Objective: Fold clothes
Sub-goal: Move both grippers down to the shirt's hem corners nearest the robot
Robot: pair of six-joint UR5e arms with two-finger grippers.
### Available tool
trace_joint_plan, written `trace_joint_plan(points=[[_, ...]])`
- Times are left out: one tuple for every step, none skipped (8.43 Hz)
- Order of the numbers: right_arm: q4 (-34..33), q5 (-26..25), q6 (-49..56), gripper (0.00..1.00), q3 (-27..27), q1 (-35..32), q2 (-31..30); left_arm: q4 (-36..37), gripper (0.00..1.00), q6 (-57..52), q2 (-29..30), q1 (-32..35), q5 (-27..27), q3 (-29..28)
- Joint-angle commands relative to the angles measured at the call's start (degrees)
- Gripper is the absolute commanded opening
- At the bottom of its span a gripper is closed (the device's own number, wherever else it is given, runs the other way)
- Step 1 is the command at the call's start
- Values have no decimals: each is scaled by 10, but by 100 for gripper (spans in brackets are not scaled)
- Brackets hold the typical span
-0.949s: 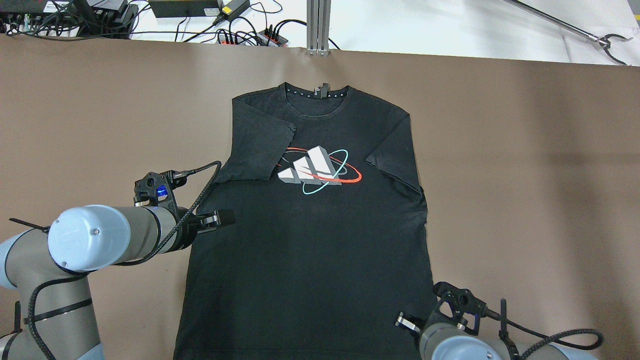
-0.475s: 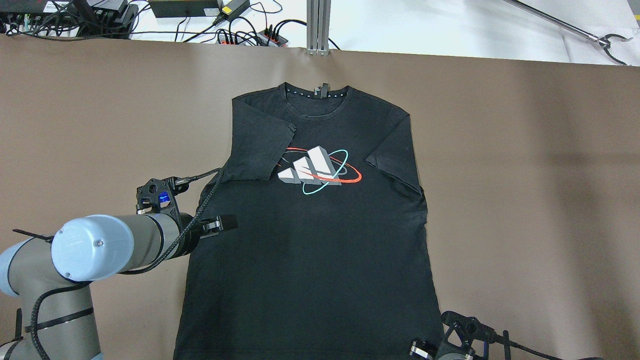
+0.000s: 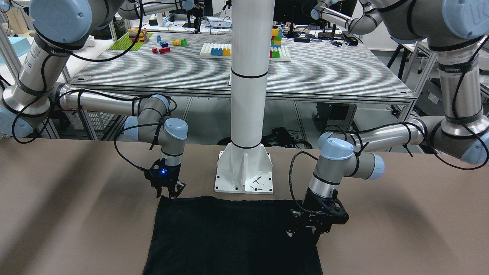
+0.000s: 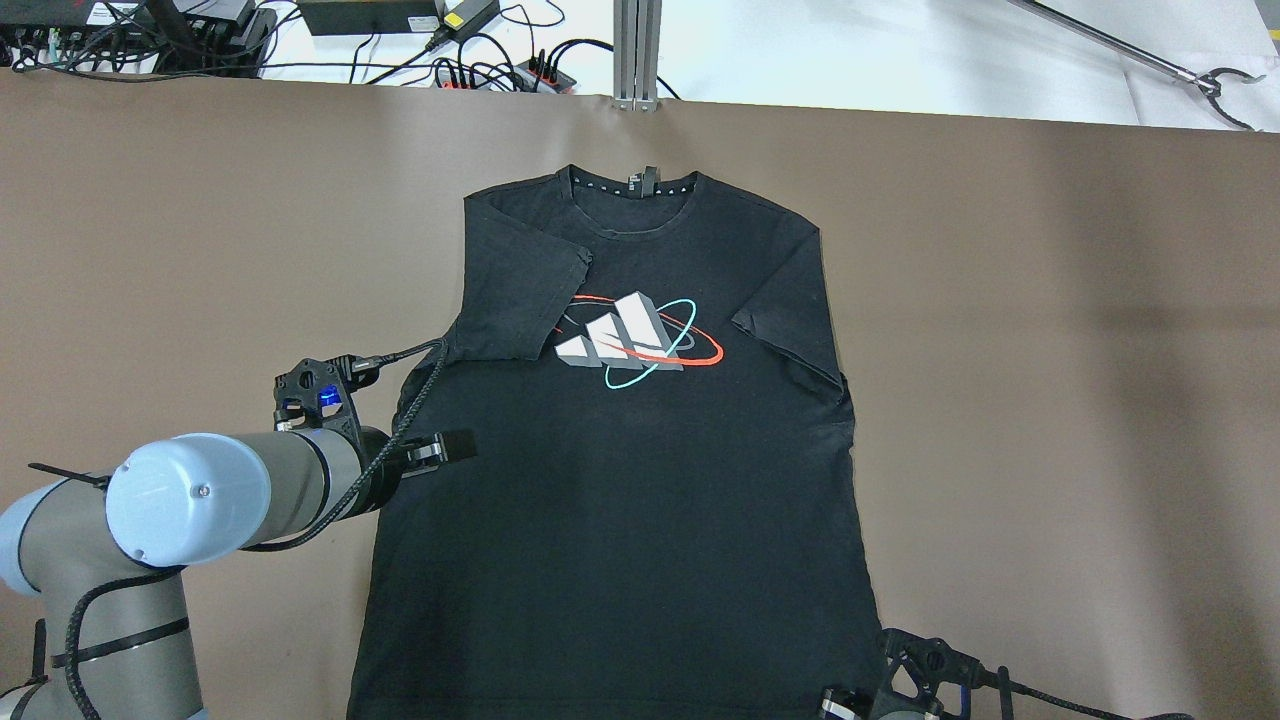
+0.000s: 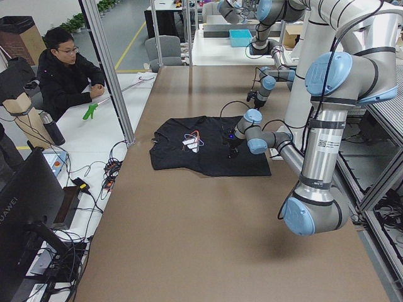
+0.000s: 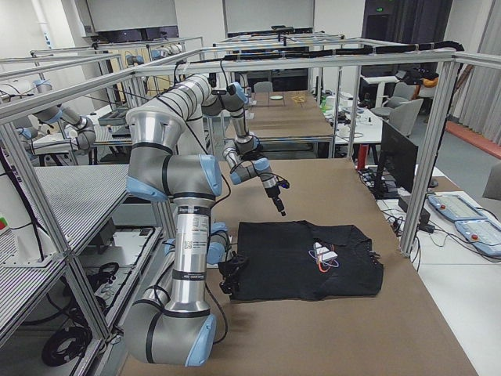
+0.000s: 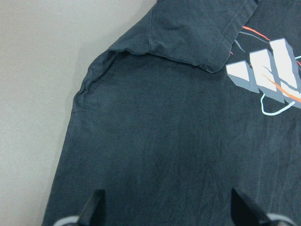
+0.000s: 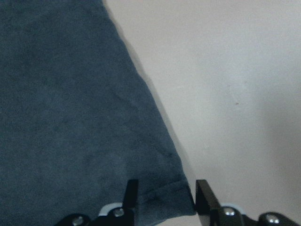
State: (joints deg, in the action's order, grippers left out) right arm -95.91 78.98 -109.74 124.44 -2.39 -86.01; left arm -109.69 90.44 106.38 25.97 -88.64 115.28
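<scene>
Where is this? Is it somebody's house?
No, it looks like a robot lab: a robot arm hangs over a T-shirt on a table, other arms stand at tables behind, and a person sits nearby.

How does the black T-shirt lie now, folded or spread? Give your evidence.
Mostly spread: the T-shirt lies flat, front up, logo showing, its body unfolded. Only its sleeves are folded inward over the chest.

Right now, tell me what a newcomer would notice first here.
A black T-shirt lies flat on the brown table, sleeves folded in. Its white, red and teal logo is bright on the chest. The left end effector hangs open over the shirt's side, and the right end effector, also open, straddles a hem corner.
</scene>
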Motion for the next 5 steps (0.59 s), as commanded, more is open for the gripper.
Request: trace_joint_plan(points=[[7,0,29,34,-2,0,-4,0,94,0,1,-7,8,0],[7,2,30,18,-1,0,-5,0,94,0,1,-8,8,0],[7,5,30,1,2,3,-11,0,94,11,0,-10,8,0],[6,6,30,0,9,15,-17,0,94,38,-1,-21,8,5],[6,6,30,0,15,26,-27,0,94,53,-1,-37,20,5]])
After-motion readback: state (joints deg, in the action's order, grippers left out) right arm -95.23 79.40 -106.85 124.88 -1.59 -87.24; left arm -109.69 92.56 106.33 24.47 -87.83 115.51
